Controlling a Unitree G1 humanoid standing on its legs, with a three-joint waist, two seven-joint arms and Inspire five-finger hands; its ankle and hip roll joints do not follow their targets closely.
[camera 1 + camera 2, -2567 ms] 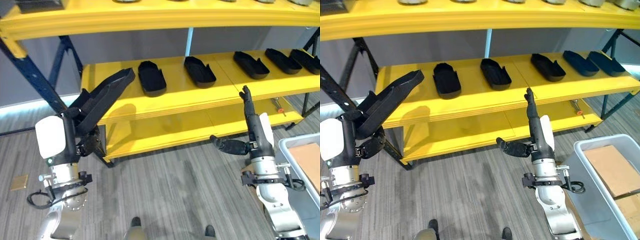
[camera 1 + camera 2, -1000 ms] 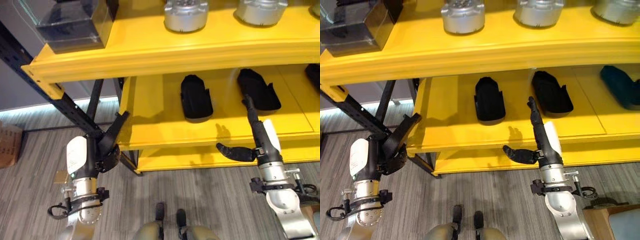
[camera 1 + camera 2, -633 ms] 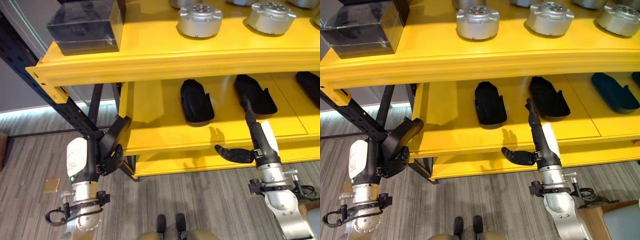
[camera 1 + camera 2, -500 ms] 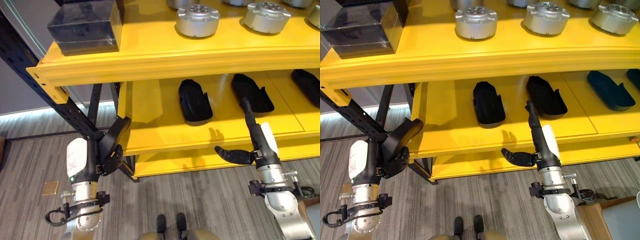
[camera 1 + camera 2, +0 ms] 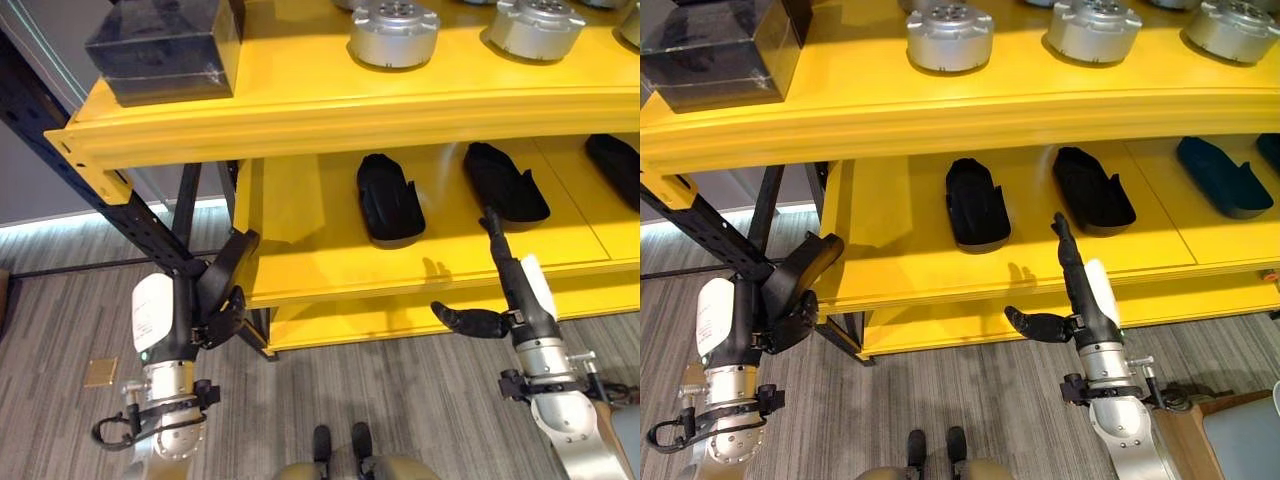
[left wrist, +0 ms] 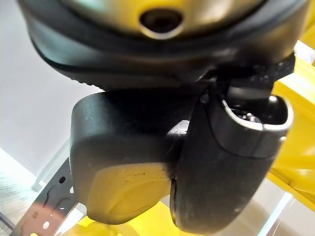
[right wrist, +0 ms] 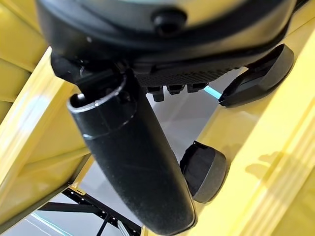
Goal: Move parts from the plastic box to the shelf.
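Parts for this job are the long black moulded pieces, and one black part [image 5: 225,272] is clamped in the left hand [image 5: 212,312], which hangs left of and below the front lip of the yellow shelf [image 5: 340,278]. In the left wrist view the thumb and fingers [image 6: 231,172] curl round the part's dark body, so the grip looks firm; the part's free end tilts up toward the shelf's left corner, close to the lip.

On the shelf's middle level, right of that corner, lies a bare yellow stretch, then a row of black parts already placed: the first placed part [image 5: 388,197], the second placed part [image 5: 505,182] and others farther right. Silver round housings [image 5: 393,19] and a dark box [image 5: 165,45] sit on the level above.

Farthest right, the right hand [image 5: 500,300] is in front of the shelf lip with fingers straight and relaxed, holding nothing.

To finish well, I judge the left hand should raise the part above the lip, carry it over the bare stretch left of the first placed part, level it parallel to its neighbours, and only then let go. The blue upright [image 5: 150,235] by the corner is the likeliest snag.
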